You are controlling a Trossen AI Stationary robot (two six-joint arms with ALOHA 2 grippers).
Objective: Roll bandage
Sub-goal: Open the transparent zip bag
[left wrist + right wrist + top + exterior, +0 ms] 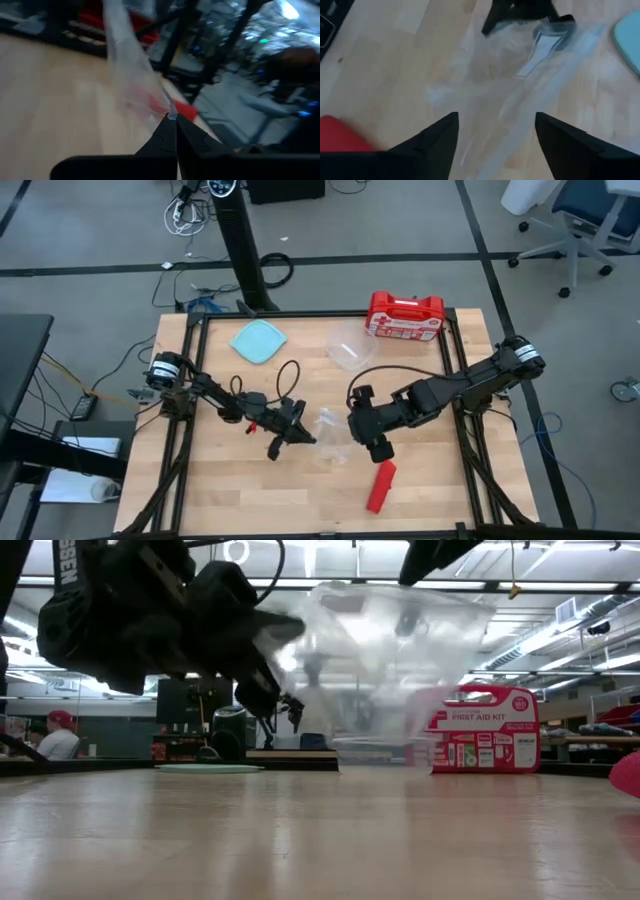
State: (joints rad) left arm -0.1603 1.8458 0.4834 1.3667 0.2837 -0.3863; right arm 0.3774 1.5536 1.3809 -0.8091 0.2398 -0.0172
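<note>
High view shows the left gripper (300, 432) pinched on a clear plastic bag (330, 438), the right gripper (376, 448) spread above it. The bandage (381, 485) lies untouched nearby; I'd guess fetching it comes next.

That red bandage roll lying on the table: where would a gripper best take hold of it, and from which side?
Probably across its middle, coming straight down from above. The bandage lies flat on the table as a short cylinder, its long sides free, so fingers can close across its narrow width. The right gripper, open, sits just behind it; the left gripper is shut on a clear plastic bag.
</note>
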